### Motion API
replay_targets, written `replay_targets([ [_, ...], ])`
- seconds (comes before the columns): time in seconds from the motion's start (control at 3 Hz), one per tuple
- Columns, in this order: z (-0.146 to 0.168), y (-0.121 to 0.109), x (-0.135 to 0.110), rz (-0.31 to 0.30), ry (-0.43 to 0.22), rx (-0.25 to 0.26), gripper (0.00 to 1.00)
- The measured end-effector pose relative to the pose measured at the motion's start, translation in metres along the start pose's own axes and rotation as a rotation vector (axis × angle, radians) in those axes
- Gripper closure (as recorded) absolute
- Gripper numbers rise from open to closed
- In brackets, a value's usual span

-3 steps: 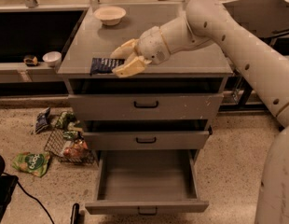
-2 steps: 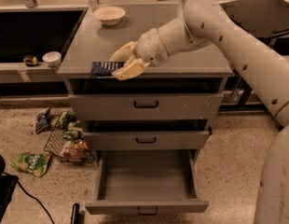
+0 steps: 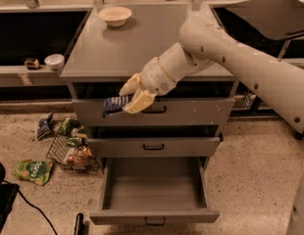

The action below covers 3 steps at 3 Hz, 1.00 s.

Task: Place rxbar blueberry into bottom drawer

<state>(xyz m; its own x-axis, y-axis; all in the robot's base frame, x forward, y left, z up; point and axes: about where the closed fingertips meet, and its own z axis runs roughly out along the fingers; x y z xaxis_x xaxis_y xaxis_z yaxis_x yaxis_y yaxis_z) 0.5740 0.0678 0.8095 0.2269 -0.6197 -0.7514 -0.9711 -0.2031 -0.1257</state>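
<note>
Grey cabinet (image 3: 142, 48), bottom drawer (image 3: 154, 215) pulled open toward us, its grey floor showing. Wire basket (image 3: 58, 153), floor left, holds snack bags (image 3: 78, 155). End effector (image 3: 128, 98) clamped on the blue bar (image 3: 113, 105), before the top drawer (image 3: 191, 112).

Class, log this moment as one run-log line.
pincer: shut on rxbar blueberry | where: in front of top drawer | bottom drawer: open

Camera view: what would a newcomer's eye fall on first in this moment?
The big white arm reaches across the grey cabinet, its gripper shut on the rxbar blueberry in front of the top drawer. Below, the bottom drawer stands pulled wide open. On the floor at left lie a wire basket and scattered snack bags.
</note>
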Motion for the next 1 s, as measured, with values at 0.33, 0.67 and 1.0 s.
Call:
replay_targets([
  [0.33, 0.023, 0.024, 0.023, 0.045, 0.040, -0.031, 1.00],
  [0.67, 0.066, 0.052, 0.060, 0.135, 0.031, -0.097, 1.00],
  [1.0, 0.066, 0.052, 0.060, 0.135, 0.031, -0.097, 1.00],
])
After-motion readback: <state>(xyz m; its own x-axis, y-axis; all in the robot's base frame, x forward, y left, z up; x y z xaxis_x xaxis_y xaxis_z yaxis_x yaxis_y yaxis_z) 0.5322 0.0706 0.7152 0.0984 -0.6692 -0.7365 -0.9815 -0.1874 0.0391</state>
